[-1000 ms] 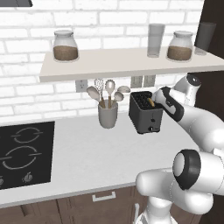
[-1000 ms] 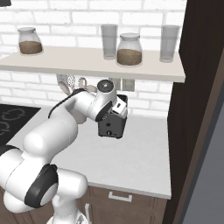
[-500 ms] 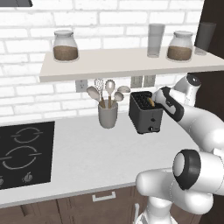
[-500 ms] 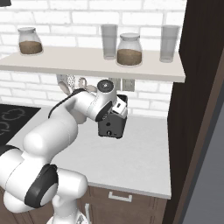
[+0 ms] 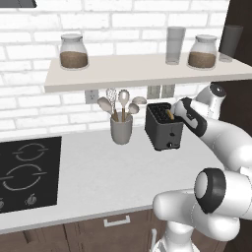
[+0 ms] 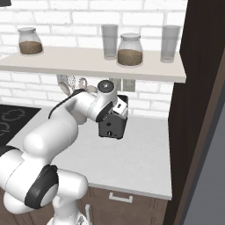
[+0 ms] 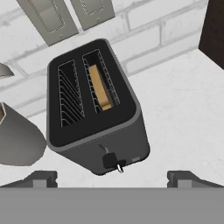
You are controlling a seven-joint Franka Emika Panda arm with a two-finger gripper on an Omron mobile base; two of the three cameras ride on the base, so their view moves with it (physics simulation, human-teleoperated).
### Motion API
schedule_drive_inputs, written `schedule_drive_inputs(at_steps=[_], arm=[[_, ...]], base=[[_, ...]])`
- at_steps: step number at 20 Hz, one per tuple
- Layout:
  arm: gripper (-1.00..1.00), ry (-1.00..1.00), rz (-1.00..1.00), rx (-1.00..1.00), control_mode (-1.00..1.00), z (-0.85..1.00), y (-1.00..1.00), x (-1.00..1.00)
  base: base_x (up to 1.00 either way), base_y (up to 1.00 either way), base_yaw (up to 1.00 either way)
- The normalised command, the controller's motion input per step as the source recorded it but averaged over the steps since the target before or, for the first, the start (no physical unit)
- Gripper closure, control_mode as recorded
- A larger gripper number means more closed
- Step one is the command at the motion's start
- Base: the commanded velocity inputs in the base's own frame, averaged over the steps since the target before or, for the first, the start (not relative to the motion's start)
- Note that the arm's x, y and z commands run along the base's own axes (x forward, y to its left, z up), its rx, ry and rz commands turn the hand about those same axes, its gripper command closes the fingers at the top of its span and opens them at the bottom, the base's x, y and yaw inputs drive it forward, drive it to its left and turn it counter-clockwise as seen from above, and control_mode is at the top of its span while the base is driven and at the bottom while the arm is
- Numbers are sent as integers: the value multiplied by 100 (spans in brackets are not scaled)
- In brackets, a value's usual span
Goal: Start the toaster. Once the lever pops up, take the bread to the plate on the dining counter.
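The dark toaster (image 5: pixel 164 129) (image 6: pixel 111 126) (image 7: pixel 94 116) stands on the grey-white counter by the brick wall. A tan slice of bread (image 7: pixel 99 87) sits low in its right slot, and a bit of it shows in the left base view (image 5: pixel 169 114). A small dark lever (image 7: pixel 109 159) sticks out of the toaster's near end face. My gripper (image 7: pixel 111 178) (image 5: pixel 178 111) (image 6: pixel 121 105) hovers open just above and beside that end, fingertips spread wide and touching nothing. The plate and the dining counter are out of view.
A grey utensil cup (image 5: pixel 121 130) (image 7: pixel 17 138) stands just left of the toaster. A black cooktop (image 5: pixel 27 170) lies at the far left. A shelf (image 5: pixel 138 71) with jars and glasses hangs overhead. A dark tall cabinet (image 6: pixel 200 110) bounds the counter's right end.
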Motion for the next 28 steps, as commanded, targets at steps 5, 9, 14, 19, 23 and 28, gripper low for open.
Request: schedule_drive_inputs(at_steps=[5, 9, 14, 19, 23, 28], arm=[[-100, 0, 0, 0, -100, 0, 0, 0], [-100, 0, 0, 0, -100, 0, 0, 0], [-100, 0, 0, 0, -100, 0, 0, 0], [-100, 0, 0, 0, -100, 0, 0, 0], [-100, 0, 0, 0, -100, 0, 0, 0], [-100, 0, 0, 0, -100, 0, 0, 0]], base=[[0, 0, 0], [0, 0, 0], [0, 0, 0], [0, 0, 0], [0, 0, 0], [0, 0, 0]])
